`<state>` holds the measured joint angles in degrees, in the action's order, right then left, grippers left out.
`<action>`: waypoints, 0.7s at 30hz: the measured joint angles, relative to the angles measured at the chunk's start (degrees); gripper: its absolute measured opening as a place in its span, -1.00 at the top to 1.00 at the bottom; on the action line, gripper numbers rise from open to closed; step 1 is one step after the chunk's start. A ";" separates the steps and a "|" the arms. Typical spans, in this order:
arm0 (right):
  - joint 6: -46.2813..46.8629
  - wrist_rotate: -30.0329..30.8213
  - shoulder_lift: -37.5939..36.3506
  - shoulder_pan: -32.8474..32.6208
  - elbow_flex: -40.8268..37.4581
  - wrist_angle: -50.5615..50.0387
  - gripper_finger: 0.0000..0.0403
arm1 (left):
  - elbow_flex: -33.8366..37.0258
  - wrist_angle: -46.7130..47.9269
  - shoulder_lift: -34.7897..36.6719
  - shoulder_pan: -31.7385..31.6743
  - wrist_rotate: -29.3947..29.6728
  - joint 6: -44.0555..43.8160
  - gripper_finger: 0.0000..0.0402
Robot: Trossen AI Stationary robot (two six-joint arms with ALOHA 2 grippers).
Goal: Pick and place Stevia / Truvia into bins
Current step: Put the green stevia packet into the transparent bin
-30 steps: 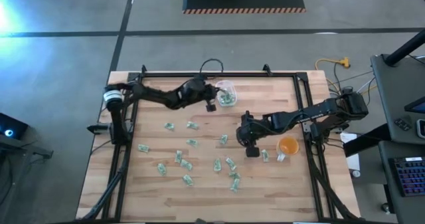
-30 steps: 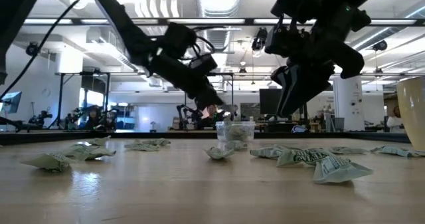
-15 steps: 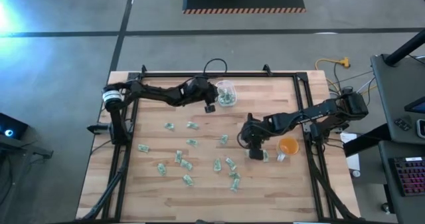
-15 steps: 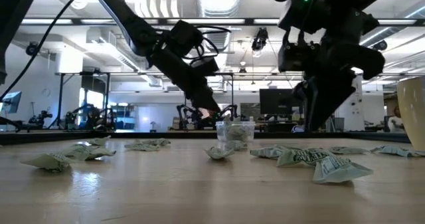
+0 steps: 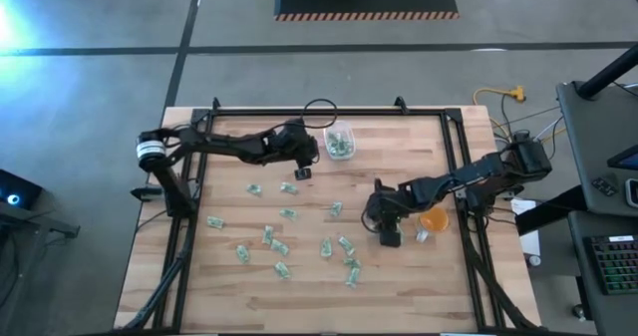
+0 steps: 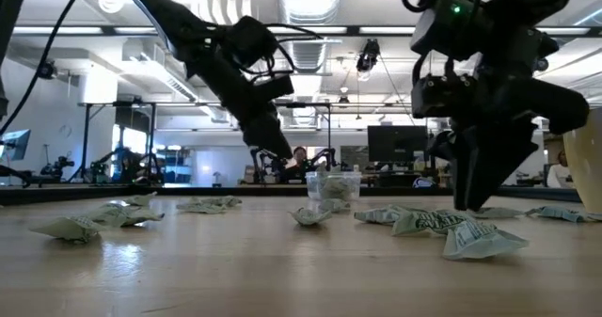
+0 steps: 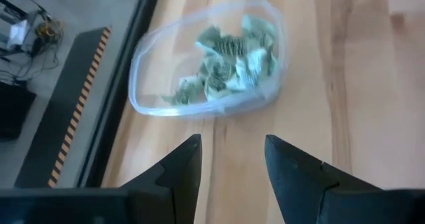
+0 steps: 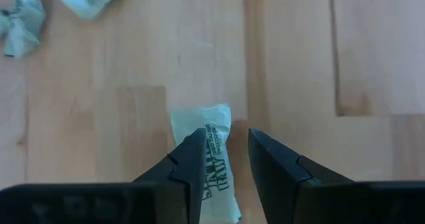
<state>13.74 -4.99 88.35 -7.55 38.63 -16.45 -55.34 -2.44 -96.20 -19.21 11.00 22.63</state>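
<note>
Compared with a second ago, your left hand [image 5: 302, 172] has drawn back from the clear tub [image 5: 340, 141] toward the counter's middle, and your right hand [image 5: 389, 238] has dropped lower and shifted toward the orange cup [image 5: 432, 217].

In the left wrist view the left hand's fingers [image 7: 179, 167] stand apart with bare wood between them — nothing is held. The tub [image 7: 206, 61] lies just ahead of the fingertips, its long axis running slantwise across the boards, with several green-and-white packets [image 7: 229, 61] piled inside.

In the right wrist view the right hand's fingers [image 8: 192, 161] are parted around one packet [image 8: 211, 151] that lies flat on the counter [image 8: 299, 58]. The packet's long axis runs along the line of the fingers, one short end pointing forward past the tips; the left-hand finger overlaps its edge. You cannot tell whether the fingers press on it.

The other loose packets [image 5: 282, 248] lie scattered over the counter's middle, pointing every way.

The left arm reaches in from the left edge, nearly straight, level with the tub. The right arm reaches in from the right edge, bent at the elbow, wrist tipped down so the hand [image 6: 470, 190] points at the wood among the nearest packets [image 6: 451, 230].
</note>
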 joint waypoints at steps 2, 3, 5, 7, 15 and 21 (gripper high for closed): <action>0.41 -0.01 -0.09 -0.51 -0.83 2.28 0.47 | 0.94 0.53 1.28 0.05 -0.01 -0.01 0.26; 0.46 -0.02 -0.26 -0.70 -1.16 2.52 0.46 | 1.36 0.51 1.68 0.09 0.03 -0.10 0.26; 0.58 0.00 -0.41 -1.13 -1.51 3.35 0.45 | 2.05 0.36 2.43 0.09 0.01 -1.10 0.26; 1.13 -0.02 -0.36 -1.40 -1.70 3.86 0.44 | 2.45 0.58 3.09 0.09 0.01 -1.38 0.26; 2.40 -0.02 -0.60 -1.60 -1.73 4.20 0.40 | 3.49 0.30 3.81 0.09 0.00 -1.44 0.26; 2.32 -0.21 -0.58 -1.76 -1.73 4.98 0.35 | 4.29 0.14 3.88 0.09 0.01 -1.37 0.26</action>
<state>16.06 -5.21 87.77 -9.30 36.91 -11.48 -51.05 -2.30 -92.31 -19.11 11.00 21.26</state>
